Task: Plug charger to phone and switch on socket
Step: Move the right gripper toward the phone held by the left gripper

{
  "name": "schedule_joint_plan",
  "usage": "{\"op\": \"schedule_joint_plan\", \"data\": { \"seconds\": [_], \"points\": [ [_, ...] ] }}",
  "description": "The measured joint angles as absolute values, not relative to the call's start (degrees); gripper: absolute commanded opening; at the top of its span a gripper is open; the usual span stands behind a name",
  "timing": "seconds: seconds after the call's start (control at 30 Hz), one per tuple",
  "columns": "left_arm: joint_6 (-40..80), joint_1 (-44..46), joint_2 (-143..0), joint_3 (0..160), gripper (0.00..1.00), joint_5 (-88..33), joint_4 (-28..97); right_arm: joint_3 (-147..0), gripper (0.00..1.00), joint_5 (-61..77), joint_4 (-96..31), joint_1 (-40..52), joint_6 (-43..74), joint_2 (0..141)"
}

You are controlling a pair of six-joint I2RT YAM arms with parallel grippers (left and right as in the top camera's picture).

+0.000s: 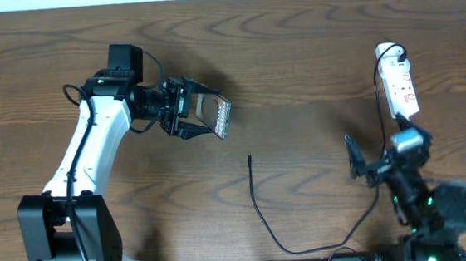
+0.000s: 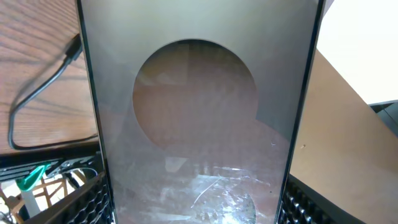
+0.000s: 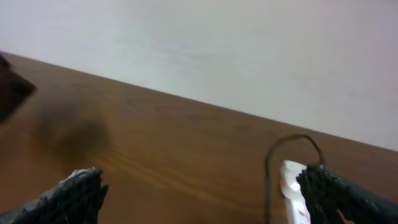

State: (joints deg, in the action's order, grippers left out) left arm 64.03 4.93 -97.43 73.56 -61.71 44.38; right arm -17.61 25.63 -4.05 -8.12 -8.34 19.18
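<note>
Overhead: wood-grain table (image 1: 294,59) by white wall (image 3: 217,50); left jaws grip phone (image 1: 222,119), right jaws spread.

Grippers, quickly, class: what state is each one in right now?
Left gripper: closed, holding the phone.
Right gripper: open, holding nothing.

Two arms stand at one table (image 1: 293,42): the left arm (image 1: 93,150) and the right arm (image 1: 412,185). Each carries one gripper, so two in all: the left gripper (image 1: 202,112) and the right gripper (image 3: 208,199), with two fingers apiece. There is one phone (image 2: 199,112), between the left jaws. There is one charger (image 1: 260,207) with one tip (image 1: 249,157), lying outside both pairs of jaws. One socket (image 3: 292,193) sits ahead of the right jaws.
</note>
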Motion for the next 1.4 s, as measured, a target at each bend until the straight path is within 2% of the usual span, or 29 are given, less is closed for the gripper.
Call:
{"op": "schedule_joint_plan", "data": {
  "seconds": [0.13,0.23,0.37,0.53,0.7,0.87,1.13,1.4],
  "points": [
    [63.96,4.93,-97.36,73.52,0.07,-61.47,44.56,-30.7,0.99,34.85,-9.54,-8.08,-8.05,37.95],
    [63.66,4.93,-97.34,73.49,0.07,-61.08,44.47,-42.28,0.99,48.36,-15.57,-8.12,-7.86,54.74],
    [63.37,4.93,-96.99,73.41,0.08,-60.38,44.56,-52.9,0.99,71.5,-12.71,-7.7,-4.73,73.76],
    [63.2,4.95,-96.97,73.41,0.08,-57.82,44.6,-54.59,0.99,83.2,-7.14,-6.33,8.05,86.54],
    [64.36,4.95,-96.97,73.41,0.07,-51.62,44.8,-54.59,0.99,84.71,-4.93,-3.9,15.35,92.49],
    [66.04,5.02,-96.97,73.41,0.08,-42.7,44.91,-54.59,0.99,80.49,-4.67,0.47,17.52,93.27],
    [69.47,8.75,-96.97,73.41,0.07,-32.36,44.88,-54.59,0.99,66.32,-1.43,10.44,24.64,93.27],
    [73.63,11.53,-96.97,73.41,0.07,-28.47,44.66,-54.59,0.99,51.72,-0.75,19.07,34.02,93.27]
  ]
}}
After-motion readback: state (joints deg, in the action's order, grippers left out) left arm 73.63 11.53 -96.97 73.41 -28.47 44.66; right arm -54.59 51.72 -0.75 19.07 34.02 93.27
